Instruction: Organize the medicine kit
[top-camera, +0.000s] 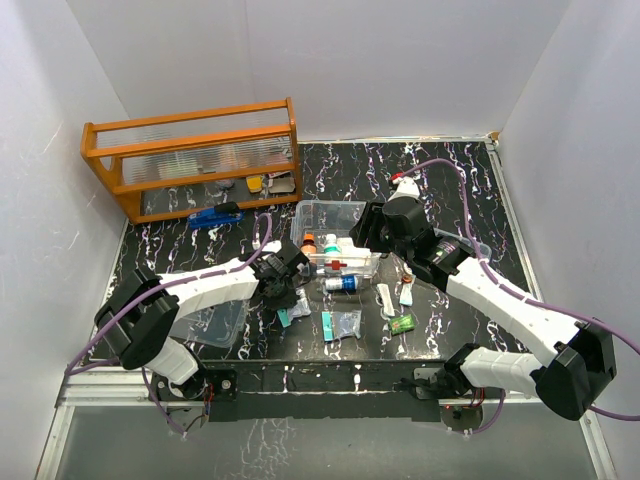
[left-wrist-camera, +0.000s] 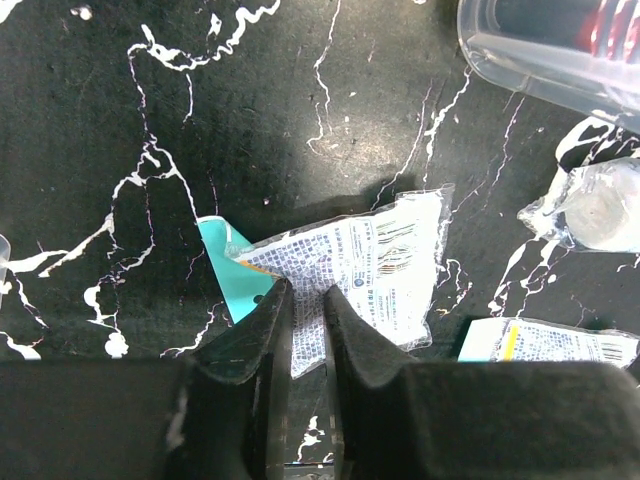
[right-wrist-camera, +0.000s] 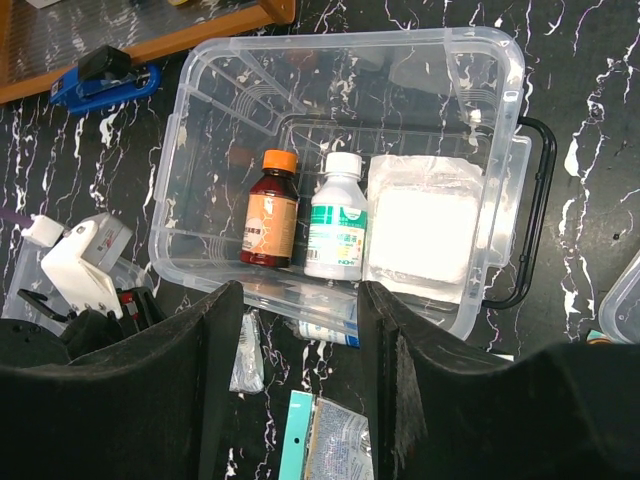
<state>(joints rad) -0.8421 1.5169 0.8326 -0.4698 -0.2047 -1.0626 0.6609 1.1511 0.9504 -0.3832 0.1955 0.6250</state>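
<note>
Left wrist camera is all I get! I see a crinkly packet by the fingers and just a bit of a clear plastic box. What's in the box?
Observer: The medicine kit holds a brown bottle with an orange cap, a white bottle and a white gauze pack.
Operator: Where's the other arm?
Observer: The right gripper hangs open and empty over one edge of the kit.
Operator: Anything outside it?
Observer: A small green packet lies near the front edge of the table, toward the right.

Overhead view facing down, wrist views close (right shares medicine kit)
</note>
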